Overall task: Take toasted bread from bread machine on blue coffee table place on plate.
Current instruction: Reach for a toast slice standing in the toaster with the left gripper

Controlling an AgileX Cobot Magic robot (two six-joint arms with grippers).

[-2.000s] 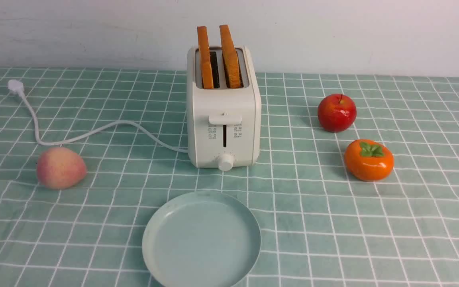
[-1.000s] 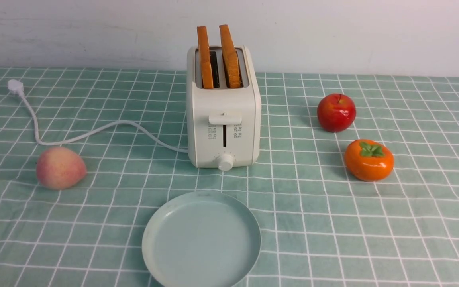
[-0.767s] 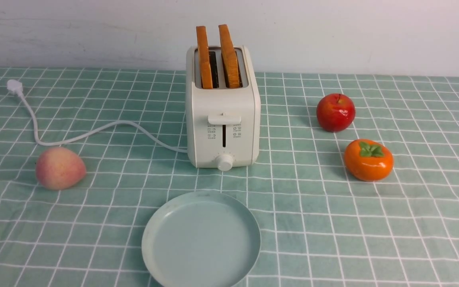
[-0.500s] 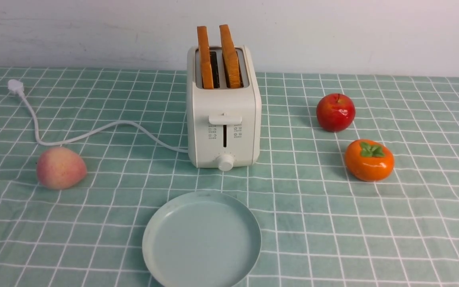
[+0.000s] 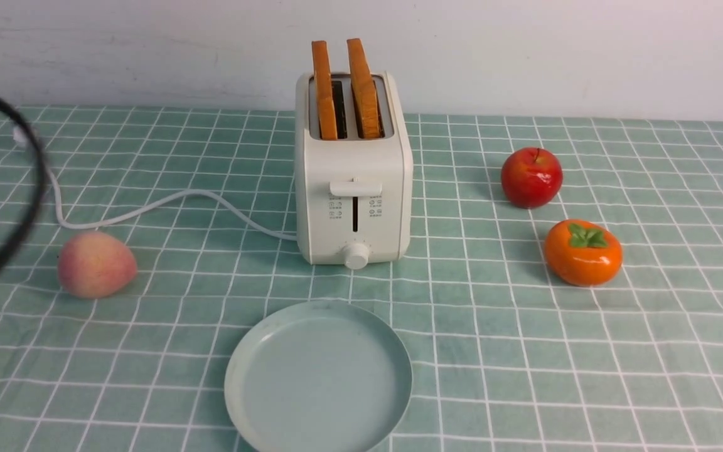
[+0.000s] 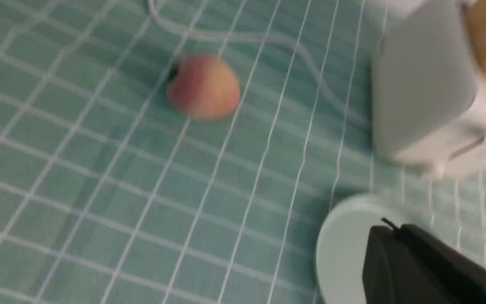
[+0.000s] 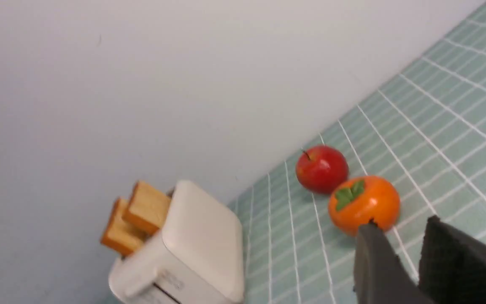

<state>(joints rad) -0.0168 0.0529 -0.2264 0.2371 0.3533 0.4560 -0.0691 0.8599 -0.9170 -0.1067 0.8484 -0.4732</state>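
Fingers of right gripper (image 7: 401, 226) are seen slightly parted, nothing held; left gripper (image 6: 390, 236) is blurred, but shut. Toasted bread (image 5: 363, 88) is stood upright in bread machine (image 5: 353, 188), ahead of both grippers, beyond plate (image 5: 317, 383), slices edge-on, faces turned left and right.

— Was the light good?
— Bright, soft, from above right; the apple (image 5: 531, 177) and persimmon (image 5: 583, 252) threw faint shadows leftward on the table (image 5: 524, 351).
— And sharpness?
— Front view was crisp, save a dark cable (image 5: 38, 182) smeared at its left edge. Left wrist view was motion-blurred, peach (image 6: 203, 85) soft; the right tool (image 7: 401, 228) was out of focus.
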